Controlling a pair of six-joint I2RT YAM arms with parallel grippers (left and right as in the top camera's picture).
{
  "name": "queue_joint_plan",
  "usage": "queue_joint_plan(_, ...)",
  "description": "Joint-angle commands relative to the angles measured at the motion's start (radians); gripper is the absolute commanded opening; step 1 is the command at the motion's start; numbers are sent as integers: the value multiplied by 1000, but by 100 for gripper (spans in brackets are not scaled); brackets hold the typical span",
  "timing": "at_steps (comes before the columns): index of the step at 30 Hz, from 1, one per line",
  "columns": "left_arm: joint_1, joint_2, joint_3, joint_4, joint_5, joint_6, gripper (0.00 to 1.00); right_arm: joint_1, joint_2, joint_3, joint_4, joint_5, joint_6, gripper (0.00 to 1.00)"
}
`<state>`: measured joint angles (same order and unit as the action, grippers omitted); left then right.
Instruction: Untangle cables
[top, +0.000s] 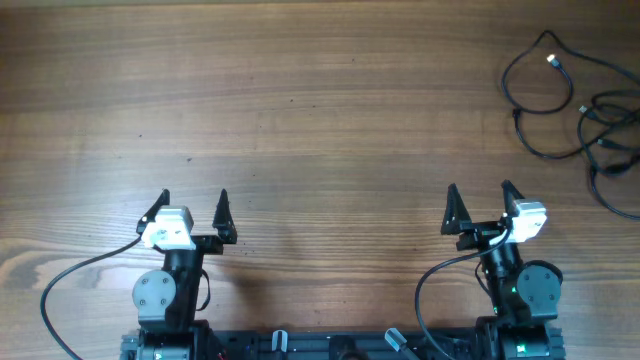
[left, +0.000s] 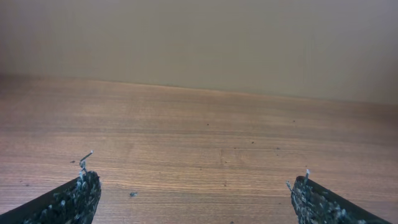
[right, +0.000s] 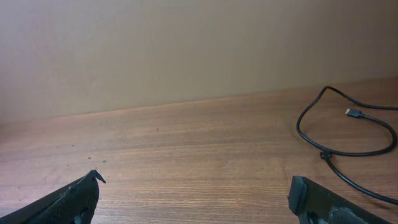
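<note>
Brown wood grain is running across the table (top: 320, 100). The thin black cables (top: 585, 110) are lying on it in a loose tangle of overlapping loops, well beyond the right gripper (top: 479, 188) and off to its right, with some strands running out of the overhead view. One silver-tipped plug (top: 553, 61) is resting inside the loop farthest from the right gripper. In the right wrist view that loop (right: 323, 153) is curving ahead and to the right of the dark fingers (right: 68, 202), and the plug (right: 353, 113) is pointing left. The right gripper is hanging spread wide and pinching nothing. The left gripper (top: 194, 194) is sitting well to the left of the right gripper, level with it. Its fingers (left: 68, 199) are also standing wide apart over bare wood.
</note>
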<state>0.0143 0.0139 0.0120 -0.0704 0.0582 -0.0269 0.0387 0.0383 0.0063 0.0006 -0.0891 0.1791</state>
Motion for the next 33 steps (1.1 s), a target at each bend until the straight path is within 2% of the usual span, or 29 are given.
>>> queue_joint_plan(1,5,-11,-6,-2,12,19,100,3,-9,-1,5,-15,7,100)
queue_joint_plan(33,5,-11,-6,-2,12,20,100,3,-35,-1,6,-15,7,100)
